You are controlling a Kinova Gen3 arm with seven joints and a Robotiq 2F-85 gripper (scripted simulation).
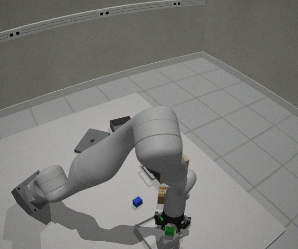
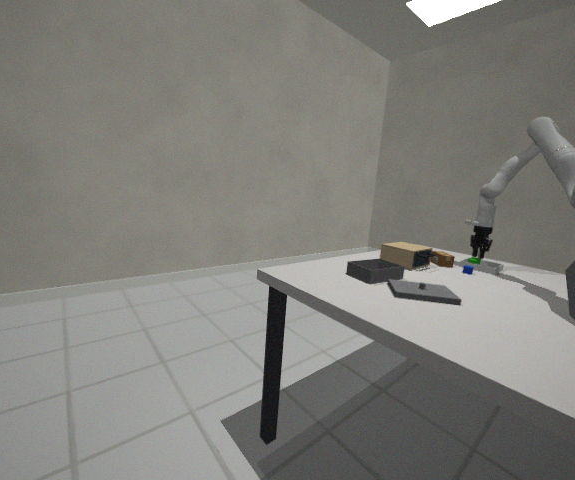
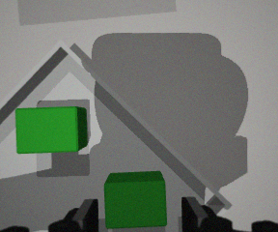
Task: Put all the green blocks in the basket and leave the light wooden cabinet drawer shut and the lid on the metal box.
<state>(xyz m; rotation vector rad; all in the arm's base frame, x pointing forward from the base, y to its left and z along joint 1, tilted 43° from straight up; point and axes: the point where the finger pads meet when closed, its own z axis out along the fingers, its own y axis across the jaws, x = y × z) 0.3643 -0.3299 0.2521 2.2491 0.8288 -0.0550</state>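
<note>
My gripper (image 1: 170,227) (image 2: 480,253) (image 3: 140,215) hangs low over the shallow grey basket (image 1: 140,228) (image 2: 493,267) (image 3: 129,118) at the table's near edge. Its fingers are open. A green block (image 1: 169,231) (image 3: 135,198) sits between them with a gap on each side, inside the basket. A second green block (image 3: 47,130) lies in the basket beside it. In the exterior view the green (image 2: 473,260) shows only as a small patch under the gripper. A blue block (image 1: 137,201) (image 2: 467,269) lies on the table outside the basket.
The light wooden cabinet (image 1: 185,160) (image 2: 402,253) stands behind the arm, its drawer (image 1: 161,195) (image 2: 443,258) shut. The dark metal box (image 1: 119,122) (image 2: 374,270) stands open at the back, its lid (image 1: 89,139) (image 2: 424,291) flat on the table beside it.
</note>
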